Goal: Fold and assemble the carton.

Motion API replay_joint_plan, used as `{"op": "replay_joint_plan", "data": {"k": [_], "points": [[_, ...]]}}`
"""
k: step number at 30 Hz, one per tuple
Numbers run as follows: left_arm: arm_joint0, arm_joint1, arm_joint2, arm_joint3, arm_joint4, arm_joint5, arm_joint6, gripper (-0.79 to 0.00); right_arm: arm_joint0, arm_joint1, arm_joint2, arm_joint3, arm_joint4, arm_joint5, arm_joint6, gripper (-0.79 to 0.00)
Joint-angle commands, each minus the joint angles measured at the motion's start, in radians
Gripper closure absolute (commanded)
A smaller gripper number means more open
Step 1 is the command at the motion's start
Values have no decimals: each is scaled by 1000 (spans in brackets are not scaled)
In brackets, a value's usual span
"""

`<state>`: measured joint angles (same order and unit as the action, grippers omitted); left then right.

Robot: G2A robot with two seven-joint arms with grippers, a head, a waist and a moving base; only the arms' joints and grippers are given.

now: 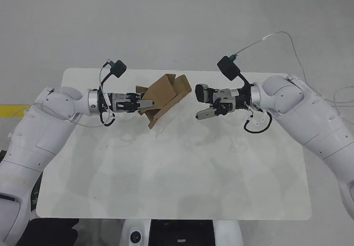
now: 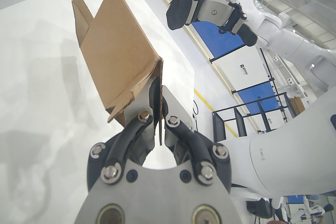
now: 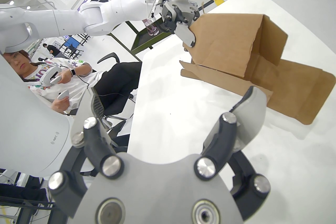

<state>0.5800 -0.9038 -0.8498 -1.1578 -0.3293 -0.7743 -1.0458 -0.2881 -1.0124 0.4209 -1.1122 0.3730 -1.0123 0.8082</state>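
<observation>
A brown cardboard carton (image 1: 166,93), partly opened with loose flaps, hangs above the white table (image 1: 177,178) near its far edge. My left gripper (image 1: 145,102) is shut on one of the carton's edges, and the left wrist view shows its fingers (image 2: 147,101) pinching a thin cardboard panel (image 2: 115,51). My right gripper (image 1: 201,102) stands open a short way to the right of the carton, not touching it. In the right wrist view the carton (image 3: 236,43) lies beyond the spread fingertips (image 3: 252,96), with the left gripper (image 3: 187,37) clamped on its far corner.
The white table's near and middle parts are bare. A cable loops from the right arm (image 1: 260,123) over the table's right side. Beyond the table a seated person holds controllers, away from the carton.
</observation>
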Motion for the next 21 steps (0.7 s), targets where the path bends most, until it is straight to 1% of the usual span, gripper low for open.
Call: {"op": "replay_joint_plan", "data": {"k": [1,2,3,4,6,19,21], "points": [[0,0,0,0,0,0,0,0,0,0,0,0,0,0,0,-668],[0,0,0,0,0,0,0,0,0,0,0,0,0,0,0,-699],[9,-1,16,-36,2,2,-2,0,0,0,0,0,0,0,0,-785],[22,2,32,-75,4,3,-3,0,0,0,0,0,0,0,0,-785],[29,15,27,-74,-6,-1,1,0,0,0,0,0,0,0,0,-785],[29,15,27,-74,-6,-1,1,0,0,0,0,0,0,0,0,-785],[40,16,23,-87,15,17,27,0,-17,0,1,-17,-4,8,-11,-785]]}}
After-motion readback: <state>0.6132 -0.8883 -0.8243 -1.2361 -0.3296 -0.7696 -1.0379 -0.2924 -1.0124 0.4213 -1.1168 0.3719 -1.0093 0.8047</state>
